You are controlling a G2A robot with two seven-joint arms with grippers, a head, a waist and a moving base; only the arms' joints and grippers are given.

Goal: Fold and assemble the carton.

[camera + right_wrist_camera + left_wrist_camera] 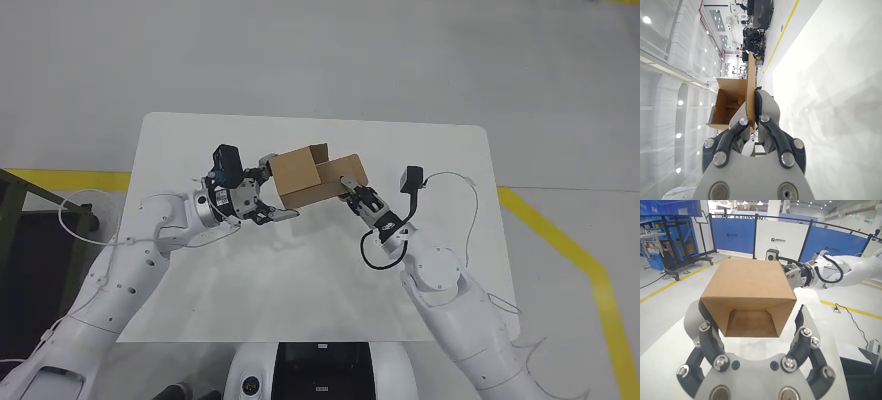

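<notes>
A brown cardboard carton is held up above the middle of the white table, its open end facing away from the left arm. My right gripper is shut on one of the carton's flaps, pinched edge-on between its fingers. My left gripper stands open at the carton's closed end. One finger touches the carton's far left corner; the other finger stands apart from it. Inside the carton the bottom flaps look folded in.
The table's near half holds no other objects. Yellow floor tape runs past the table's right side. A dark rack stands off the table's left edge.
</notes>
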